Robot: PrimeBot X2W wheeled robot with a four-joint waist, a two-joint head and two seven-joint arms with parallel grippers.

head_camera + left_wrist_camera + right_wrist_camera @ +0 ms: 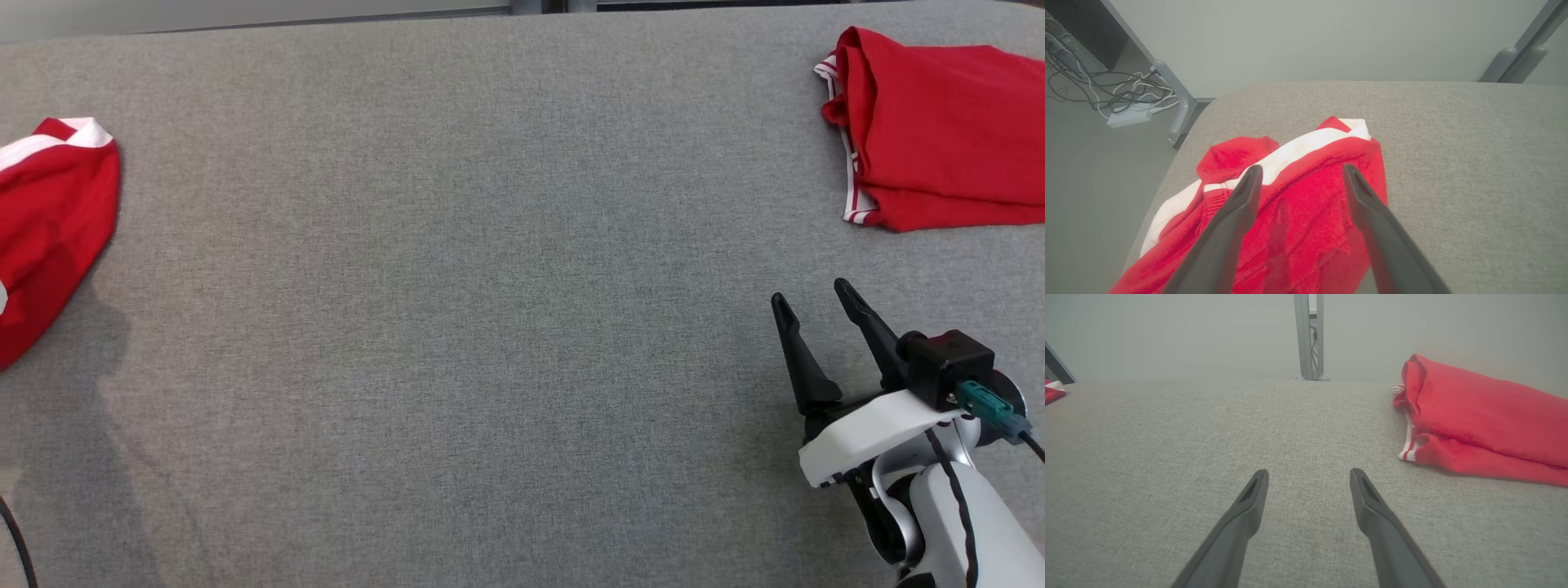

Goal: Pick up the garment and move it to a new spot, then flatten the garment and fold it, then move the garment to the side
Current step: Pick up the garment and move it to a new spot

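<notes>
1. Grey cloth-covered table [490, 286] spans the head view; its middle is bare.
2. Crumpled red garment [49, 220] lies at the table's far left edge, with a white band along its top and part of it cut off by the frame.
3. Left wrist view: the same crumpled red garment [1306, 216] sits near the table's left corner, bunched, with a broad white stripe running across it.
4. Left gripper [1302, 168] is over this garment, fingers spread wide with red cloth showing between them and nothing clamped. Cannot tell whether the tips touch the cloth.
5. Folded red garment [947, 139] rests at the table's far right, upper corner of the head view, in flat layers with white-striped trim on its left edge.
6. Right gripper [810, 292] is at the lower right of the head view, released and empty, fingers pointing up and to the left. It stands near the folded garment but apart from it.
7. Right wrist view: right gripper [1309, 472] is low over bare table, the folded red garment [1486, 416] ahead and to the right.
8. Off the table, on the floor: a white power strip [1130, 118], tangled cables [1106, 81] and a grey frame leg [1180, 106].
</notes>
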